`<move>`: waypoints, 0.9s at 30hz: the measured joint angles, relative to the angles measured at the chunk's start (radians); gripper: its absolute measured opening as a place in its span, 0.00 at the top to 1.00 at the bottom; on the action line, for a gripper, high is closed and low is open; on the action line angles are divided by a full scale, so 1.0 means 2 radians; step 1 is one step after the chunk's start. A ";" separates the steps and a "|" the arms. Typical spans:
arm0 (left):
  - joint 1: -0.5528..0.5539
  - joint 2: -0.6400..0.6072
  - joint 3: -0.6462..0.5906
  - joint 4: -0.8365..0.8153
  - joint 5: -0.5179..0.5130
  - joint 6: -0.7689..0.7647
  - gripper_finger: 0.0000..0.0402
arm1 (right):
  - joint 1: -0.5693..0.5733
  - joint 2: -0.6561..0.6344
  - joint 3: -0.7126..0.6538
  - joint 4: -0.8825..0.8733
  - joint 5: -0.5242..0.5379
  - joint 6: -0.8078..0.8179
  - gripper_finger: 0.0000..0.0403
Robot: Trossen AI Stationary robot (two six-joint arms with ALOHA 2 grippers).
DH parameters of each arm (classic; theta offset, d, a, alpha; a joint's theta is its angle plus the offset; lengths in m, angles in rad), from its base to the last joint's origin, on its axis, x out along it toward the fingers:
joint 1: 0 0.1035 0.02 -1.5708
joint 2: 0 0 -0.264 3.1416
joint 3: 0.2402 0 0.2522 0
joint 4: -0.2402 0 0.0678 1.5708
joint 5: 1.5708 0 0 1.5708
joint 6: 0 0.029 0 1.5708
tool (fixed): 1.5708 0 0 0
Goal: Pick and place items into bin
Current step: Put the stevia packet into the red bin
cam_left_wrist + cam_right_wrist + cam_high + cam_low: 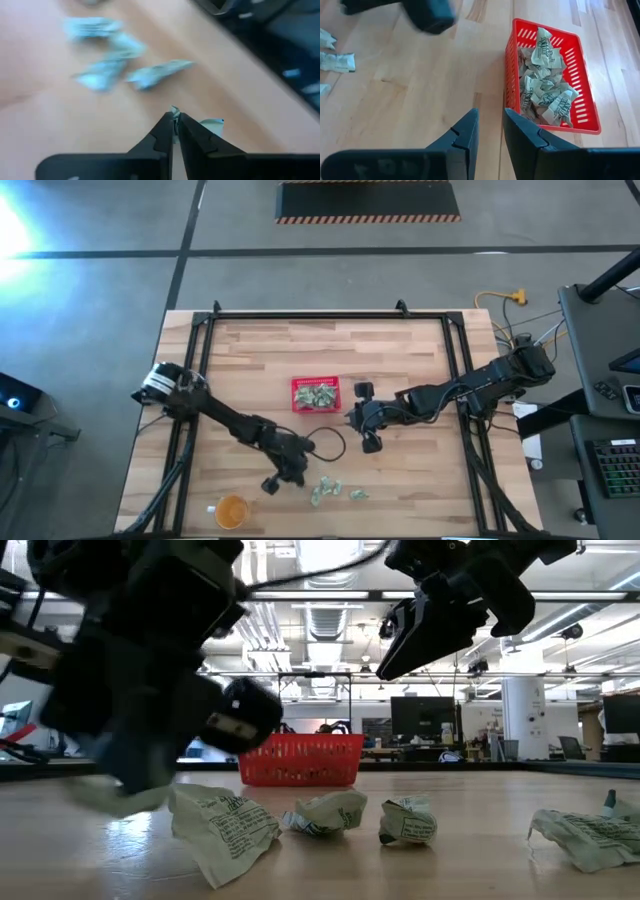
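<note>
Several packets (545,85) heaped in the red basket (509,75) at mid-bench (400,360); a few more packets (325,490) loose at the near edge, right of an orange cup (231,511). Left tool (175,125) down beside those loose ones, clamped on a packet (212,125). Right tool (490,122) just right of the basket, fingers parted, empty.

Left gripper (175,125) (jaws pinched), right gripper (490,131) parted.
</note>
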 joint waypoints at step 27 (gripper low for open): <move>0.130 -0.133 -0.023 -0.068 -0.502 0.201 0.98 | 0.012 0.000 -0.031 -0.012 -0.124 0.064 0.83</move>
